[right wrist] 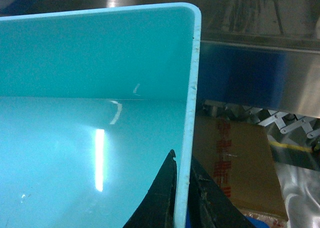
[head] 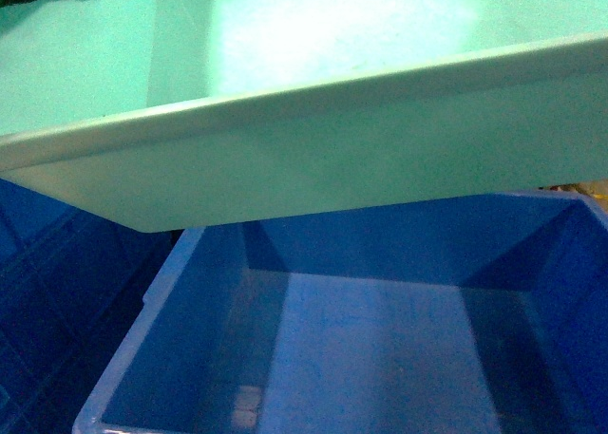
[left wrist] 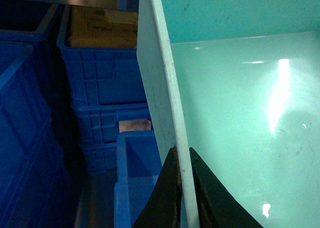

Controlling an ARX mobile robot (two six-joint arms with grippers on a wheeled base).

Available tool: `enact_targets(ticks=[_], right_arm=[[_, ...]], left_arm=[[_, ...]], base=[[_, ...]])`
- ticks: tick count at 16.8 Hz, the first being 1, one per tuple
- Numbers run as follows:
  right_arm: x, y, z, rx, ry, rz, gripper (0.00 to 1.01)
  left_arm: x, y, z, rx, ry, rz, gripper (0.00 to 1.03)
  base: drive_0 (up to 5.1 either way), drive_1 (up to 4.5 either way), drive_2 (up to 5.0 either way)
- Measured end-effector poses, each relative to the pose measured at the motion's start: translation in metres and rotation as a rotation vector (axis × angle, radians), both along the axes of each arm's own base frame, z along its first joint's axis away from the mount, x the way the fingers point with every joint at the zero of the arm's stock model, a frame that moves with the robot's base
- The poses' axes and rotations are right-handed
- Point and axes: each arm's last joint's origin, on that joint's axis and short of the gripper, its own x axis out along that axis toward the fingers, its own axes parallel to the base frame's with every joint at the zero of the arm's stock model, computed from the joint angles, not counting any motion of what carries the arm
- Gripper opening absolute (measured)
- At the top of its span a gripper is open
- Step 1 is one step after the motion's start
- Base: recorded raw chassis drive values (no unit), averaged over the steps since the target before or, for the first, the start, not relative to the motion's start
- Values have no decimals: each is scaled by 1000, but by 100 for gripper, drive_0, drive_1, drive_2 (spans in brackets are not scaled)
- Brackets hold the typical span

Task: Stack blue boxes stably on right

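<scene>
I hold the glossy turquoise tub [head: 313, 140] tilted just above an open royal-blue crate [head: 361, 339], whose visible inside holds nothing. My left gripper [left wrist: 183, 188] pinches the tub's left rim; my right gripper [right wrist: 181, 198] clamps its right rim. Stacked ribbed crates [left wrist: 105, 83] stand left; a cardboard box [right wrist: 235, 163] lies right.

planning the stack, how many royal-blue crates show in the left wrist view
5 at least: three stacked crates behind the turquoise tub, an open one below its rim, another on the left. More may be hidden.
</scene>
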Motion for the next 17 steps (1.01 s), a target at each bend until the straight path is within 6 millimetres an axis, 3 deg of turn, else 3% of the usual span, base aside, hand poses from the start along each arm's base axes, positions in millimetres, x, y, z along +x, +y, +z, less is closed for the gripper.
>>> enact_targets(ticks=[4,9,12,17], right_arm=[[4,0,-6,-8,25,-8,7],[11,-14,-44,-12,188,-41,7],[18,-28,-58,8,238,-77,7],[37,-47,-103,41,403,-121,7]], left_arm=[[7,-5,-6,29,28,-6,2],[26,-18,-38,83,174,-53,3],[46,-31,-44,108,184,-88,3],[86,-54,-77,179,287,-136,3]], base=[[0,0,0],[0,0,0],[0,0,0],[0,0,0]])
